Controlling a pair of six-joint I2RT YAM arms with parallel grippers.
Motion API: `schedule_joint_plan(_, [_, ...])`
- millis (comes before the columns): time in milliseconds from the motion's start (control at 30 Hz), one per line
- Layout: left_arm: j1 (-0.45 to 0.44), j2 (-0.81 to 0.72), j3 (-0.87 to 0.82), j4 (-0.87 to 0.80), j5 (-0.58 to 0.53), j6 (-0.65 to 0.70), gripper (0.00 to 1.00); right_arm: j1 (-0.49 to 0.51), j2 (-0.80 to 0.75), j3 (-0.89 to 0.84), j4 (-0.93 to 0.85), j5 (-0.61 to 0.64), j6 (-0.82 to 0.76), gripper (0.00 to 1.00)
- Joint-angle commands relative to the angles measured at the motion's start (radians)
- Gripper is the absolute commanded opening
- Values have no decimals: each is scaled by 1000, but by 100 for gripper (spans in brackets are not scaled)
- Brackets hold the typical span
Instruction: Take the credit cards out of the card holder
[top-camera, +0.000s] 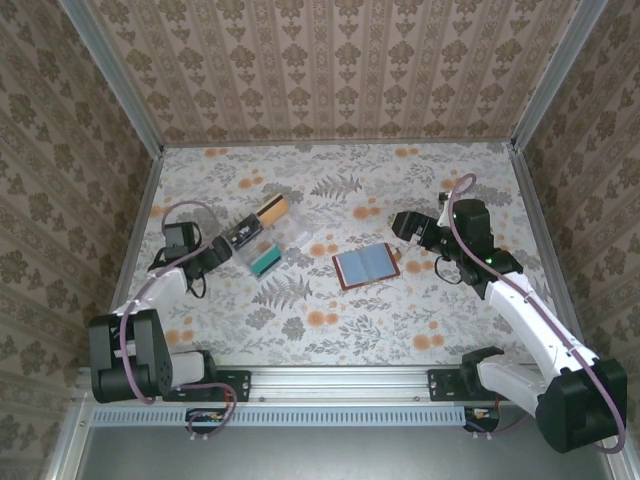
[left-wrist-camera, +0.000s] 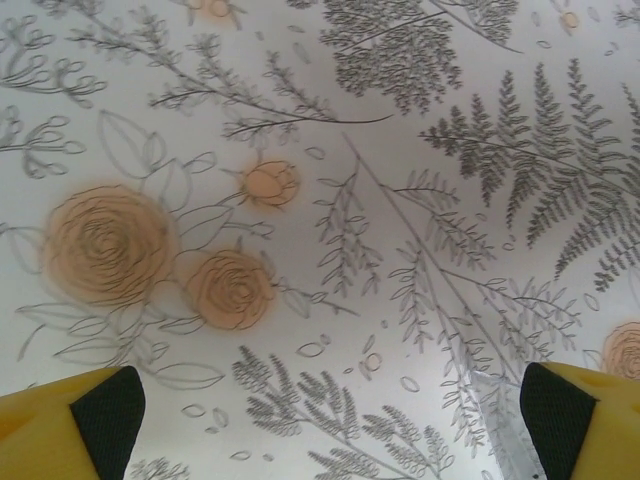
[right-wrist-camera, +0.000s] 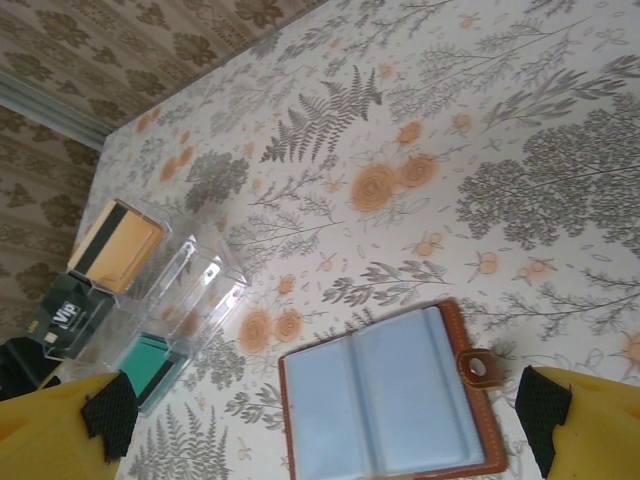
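Note:
The reddish-brown card holder (top-camera: 366, 266) lies open and flat at mid-table, its grey-blue pockets (right-wrist-camera: 390, 400) facing up with no card showing in them. An orange-tan card (top-camera: 272, 208) (right-wrist-camera: 118, 245), a black card (top-camera: 243, 236) (right-wrist-camera: 70, 318) and a teal-green card (top-camera: 266, 262) (right-wrist-camera: 150, 365) sit in a clear plastic tray (top-camera: 290, 232). My left gripper (top-camera: 218, 250) (left-wrist-camera: 325, 420) is open just left of the tray, over bare table. To the right of the holder and a little beyond it, my right gripper (top-camera: 405, 226) (right-wrist-camera: 327, 415) stands open and holds nothing.
The clear tray (right-wrist-camera: 195, 290) has several compartments, the one nearest the holder without a card; its corner (left-wrist-camera: 510, 430) shows by my left gripper's right finger. Patterned walls close in the floral table on three sides.

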Motion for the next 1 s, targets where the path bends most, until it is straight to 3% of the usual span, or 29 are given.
schedule_joint_plan(0, [-28, 28, -2, 75, 30, -10, 100, -8, 2, 9, -21, 51, -32, 100])
schedule_joint_plan(167, [-75, 63, 19, 132, 19, -7, 100, -8, 11, -36, 26, 142, -75, 100])
schedule_joint_plan(367, [-108, 137, 102, 133, -11, 14, 100, -8, 4, -111, 108, 351, -166, 100])
schedule_joint_plan(600, [-102, 114, 129, 79, -159, 26, 100, -9, 40, -197, 287, 553, -374, 100])
schedule_joint_plan(667, [-96, 76, 128, 71, -157, 61, 100, -12, 77, -195, 323, 584, -396, 100])
schedule_joint_plan(833, [-95, -23, 137, -15, -301, 121, 100, -30, 183, -166, 382, 602, -448, 100])
schedule_joint_plan(967, [-66, -76, 47, 91, -346, 226, 100, -48, 266, -185, 525, 608, -490, 100])
